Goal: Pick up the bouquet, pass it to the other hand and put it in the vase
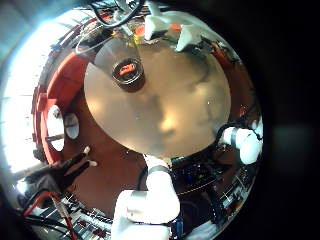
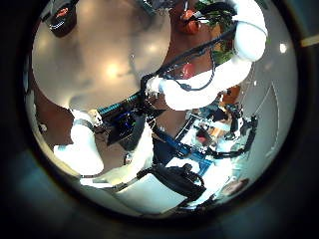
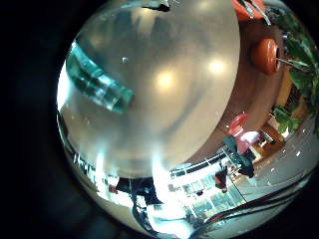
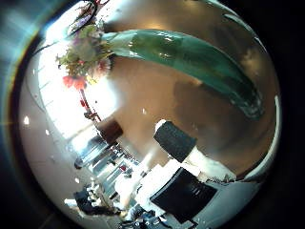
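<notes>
My right hand holds the bouquet above the round table; in the right thumb side palm view its flowers [image 4: 81, 52] and long wrapped stem [image 4: 195, 59] cross the view close to my right hand. One of that hand's fingers [image 4: 176, 141] is straight and away from the stem. The right little finger side palm view shows a piece of the wrap [image 3: 100, 80] above the table [image 3: 169, 100]. The vase [image 1: 128, 70], a dark round pot, stands on the table [image 1: 180, 110] near its edge. My left hand [image 2: 85, 149] is high above the table, fingers relaxed, holding nothing. The vase also shows in the left thumb side palm view [image 2: 62, 18].
In the left little finger side palm view a hand [image 1: 165, 28] hangs over the table's far edge beyond the vase. A white arm [image 2: 214, 70] runs beside the table. Chairs and furniture stand around the table on the floor [image 1: 70, 75].
</notes>
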`<action>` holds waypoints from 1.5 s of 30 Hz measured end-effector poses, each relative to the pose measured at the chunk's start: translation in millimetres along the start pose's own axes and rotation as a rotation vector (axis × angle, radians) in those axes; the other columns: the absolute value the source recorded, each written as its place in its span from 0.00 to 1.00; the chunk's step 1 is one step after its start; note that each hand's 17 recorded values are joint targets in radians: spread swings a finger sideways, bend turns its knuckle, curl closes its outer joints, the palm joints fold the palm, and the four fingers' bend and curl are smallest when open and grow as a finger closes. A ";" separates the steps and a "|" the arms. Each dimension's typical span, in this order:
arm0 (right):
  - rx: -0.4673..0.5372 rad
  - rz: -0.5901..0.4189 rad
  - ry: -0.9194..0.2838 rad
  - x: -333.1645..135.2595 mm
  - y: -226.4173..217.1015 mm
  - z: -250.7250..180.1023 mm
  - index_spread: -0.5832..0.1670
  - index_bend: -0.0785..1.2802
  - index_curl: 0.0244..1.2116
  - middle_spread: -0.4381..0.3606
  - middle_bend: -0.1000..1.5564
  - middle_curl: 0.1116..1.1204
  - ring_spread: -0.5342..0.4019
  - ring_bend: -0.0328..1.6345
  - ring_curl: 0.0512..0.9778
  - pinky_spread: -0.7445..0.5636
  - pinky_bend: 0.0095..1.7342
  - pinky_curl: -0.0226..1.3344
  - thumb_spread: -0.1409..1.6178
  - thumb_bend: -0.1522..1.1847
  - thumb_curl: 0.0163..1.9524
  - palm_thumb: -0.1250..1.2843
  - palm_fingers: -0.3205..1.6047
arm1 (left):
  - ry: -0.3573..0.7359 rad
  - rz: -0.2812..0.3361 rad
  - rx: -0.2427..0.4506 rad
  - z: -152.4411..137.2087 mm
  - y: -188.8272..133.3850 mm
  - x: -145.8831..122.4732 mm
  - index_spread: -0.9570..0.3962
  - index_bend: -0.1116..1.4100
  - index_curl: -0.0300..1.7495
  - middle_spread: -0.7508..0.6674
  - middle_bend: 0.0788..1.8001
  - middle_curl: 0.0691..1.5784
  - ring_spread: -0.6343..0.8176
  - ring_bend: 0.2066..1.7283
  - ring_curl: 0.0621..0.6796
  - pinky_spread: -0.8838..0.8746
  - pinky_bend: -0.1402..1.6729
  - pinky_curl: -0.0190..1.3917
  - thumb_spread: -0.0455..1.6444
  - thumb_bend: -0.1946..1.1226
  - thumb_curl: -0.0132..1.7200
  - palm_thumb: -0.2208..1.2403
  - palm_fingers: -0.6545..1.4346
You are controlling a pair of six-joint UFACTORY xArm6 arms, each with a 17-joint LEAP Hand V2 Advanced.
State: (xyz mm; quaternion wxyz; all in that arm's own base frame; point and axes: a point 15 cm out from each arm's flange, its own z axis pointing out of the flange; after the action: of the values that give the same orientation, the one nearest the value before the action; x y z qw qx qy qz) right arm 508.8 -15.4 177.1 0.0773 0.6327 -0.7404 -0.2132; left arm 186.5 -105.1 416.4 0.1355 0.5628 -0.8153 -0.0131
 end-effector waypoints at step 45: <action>0.502 -0.048 0.142 -16.3 42.2 -144.1 0.38 0.91 0.71 0.36 0.88 0.72 0.32 0.88 0.67 0.43 0.82 0.51 0.60 0.20 0.38 0.92 0.73 | 0.028 -0.012 0.052 -16.3 -6.2 -13.7 0.80 0.18 0.18 0.84 0.07 0.18 0.83 0.21 0.22 0.80 0.20 0.25 0.65 0.13 0.20 0.40 0.34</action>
State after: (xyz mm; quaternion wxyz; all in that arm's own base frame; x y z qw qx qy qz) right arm 529.1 -26.4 326.3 -0.0357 0.6630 -0.7475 0.0203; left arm 200.5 -92.6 428.2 0.1320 0.5713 -0.8099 0.0150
